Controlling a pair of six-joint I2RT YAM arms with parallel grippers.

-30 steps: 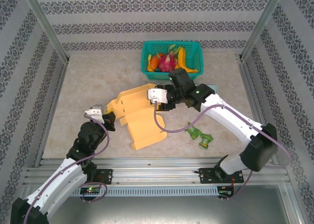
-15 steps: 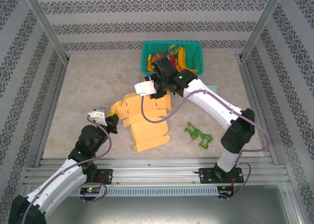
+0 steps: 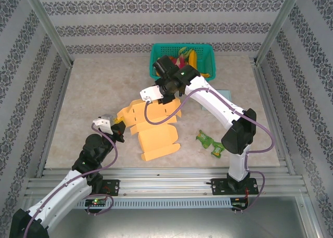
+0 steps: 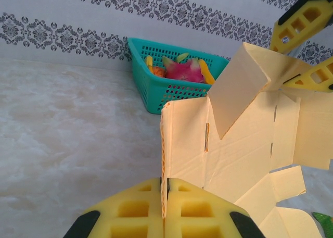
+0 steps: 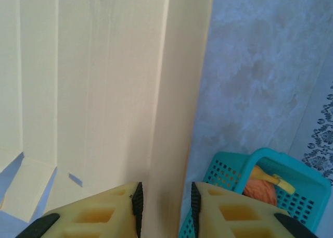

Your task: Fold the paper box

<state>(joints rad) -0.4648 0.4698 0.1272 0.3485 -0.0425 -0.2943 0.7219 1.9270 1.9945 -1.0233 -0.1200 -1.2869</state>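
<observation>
- Paper box (image 3: 156, 136): yellow cardboard blank, part-folded, at the middle of the marbled tabletop (image 3: 99, 87) in the top view. One broad panel lies flat towards the lower centre. The other panels stand up behind it, towards the upper left of the blank.
- Left gripper (image 3: 118, 129): at the blank's left edge, lower left of centre. In the left wrist view its yellow fingers are pressed together on the upright cardboard edge (image 4: 164, 144), the sheet pinched thin between them at the bottom of the frame.
- Right gripper (image 3: 167, 99): arm reaches in from the right and bends over the blank's far upper edge, just in front of the basket.
- Right wrist view: the right claw (image 5: 165, 199) stands narrow, astride a long folded strip of the box (image 5: 93, 92). The strip fills most of the gap; cannot tell whether the pads actually bear on it.
- Left wrist view, upper right corner: the right claw's fingers (image 4: 301, 20) sit above and below a raised flap.
- Teal basket (image 3: 156, 71) of fruit: upper centre, by the back wall, just behind the right wrist. A pink dragon fruit (image 4: 182, 70) is among the contents.
- Green wrapper (image 3: 210, 144): on the table, right of the box, apart from it.
</observation>
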